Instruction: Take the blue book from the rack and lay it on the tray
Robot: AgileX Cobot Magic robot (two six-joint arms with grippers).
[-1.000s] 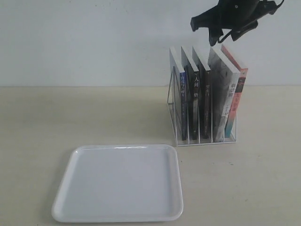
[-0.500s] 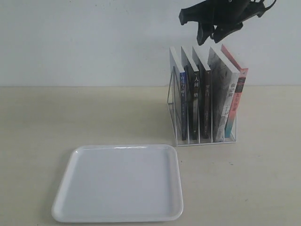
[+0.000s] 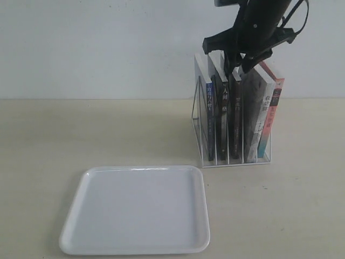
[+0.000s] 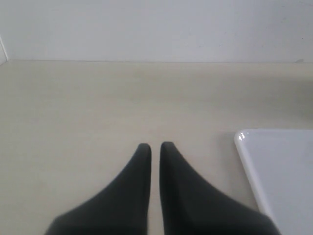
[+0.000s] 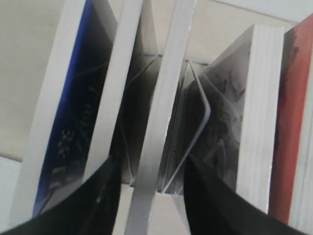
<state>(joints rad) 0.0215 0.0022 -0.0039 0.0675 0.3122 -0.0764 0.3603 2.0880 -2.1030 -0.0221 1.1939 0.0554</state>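
The blue book (image 3: pixel 208 121) stands in the leftmost slot of the white wire rack (image 3: pixel 233 159); its blue cover (image 5: pixel 73 112) shows in the right wrist view. My right gripper (image 3: pixel 235 68) is open and down over the book tops. It straddles the pale page edge of the third book from the left (image 5: pixel 164 98), a black-spined one, and not the blue book. The white tray (image 3: pixel 135 210) lies flat in front, with nothing on it. My left gripper (image 4: pixel 155 146) hovers shut and holds nothing, well above the table beside a corner of the tray (image 4: pixel 276 166).
Two black-spined books (image 3: pixel 221 116), a thick grey-covered book (image 3: pixel 253 113) and a red-orange book (image 3: pixel 271 102) fill the other slots. A pale wall rises close behind the rack. Beige tabletop (image 3: pixel 81 135) stretches to the left.
My right gripper has moved left and dropped from above the rack's right end until its open fingers reach the book tops around the third book. Books and tray have not moved.
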